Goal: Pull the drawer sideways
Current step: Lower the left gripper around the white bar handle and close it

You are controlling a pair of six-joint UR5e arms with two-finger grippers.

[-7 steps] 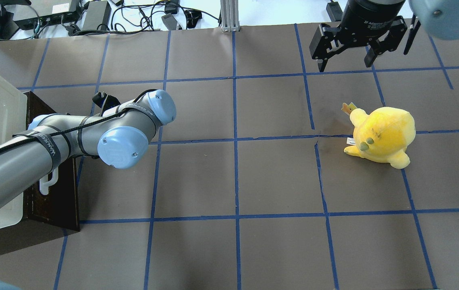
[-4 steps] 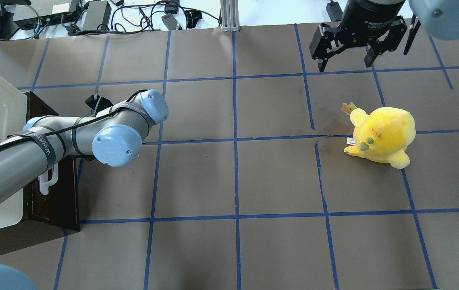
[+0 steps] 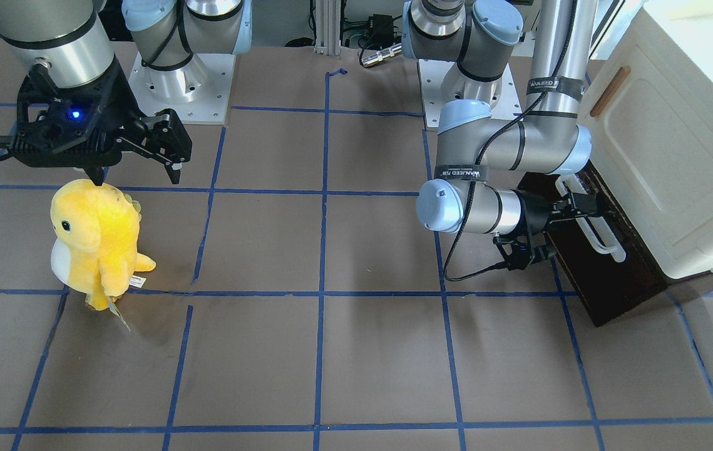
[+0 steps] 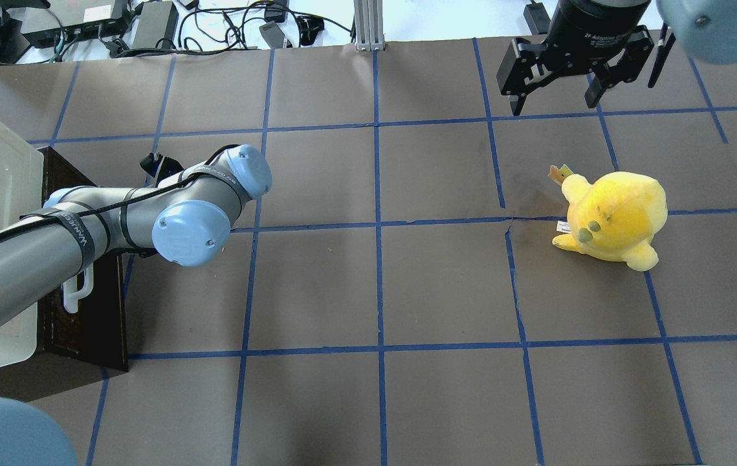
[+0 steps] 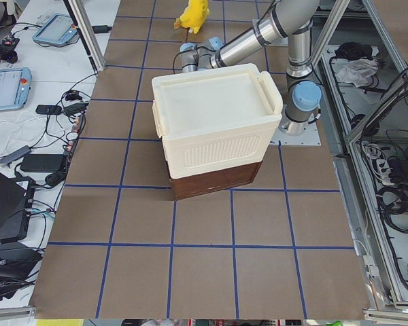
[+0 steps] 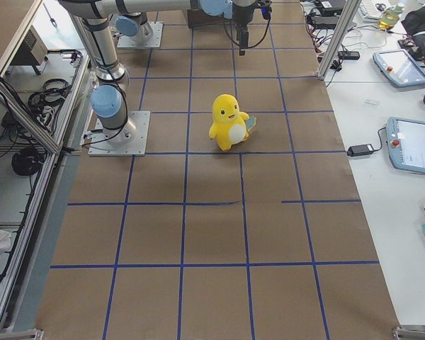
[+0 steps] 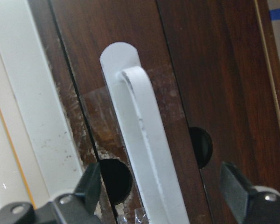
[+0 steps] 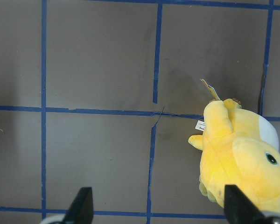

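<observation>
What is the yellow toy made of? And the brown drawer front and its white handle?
The yellow toy: soft plush fabric, fuzzy and rounded. The drawer front: looks like dark wood, streaky grain, slight sheen. The handle: probably smooth white plastic; painted metal is possible.

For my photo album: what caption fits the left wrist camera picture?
Open left gripper straddling the white bar handle of the dark wooden drawer.

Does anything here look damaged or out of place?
Yes. On the drawer front, clear tape covers the end mount of the white handle, and the wood beside it is scuffed pale. A blue grid line beside the yellow plush is torn.
</observation>
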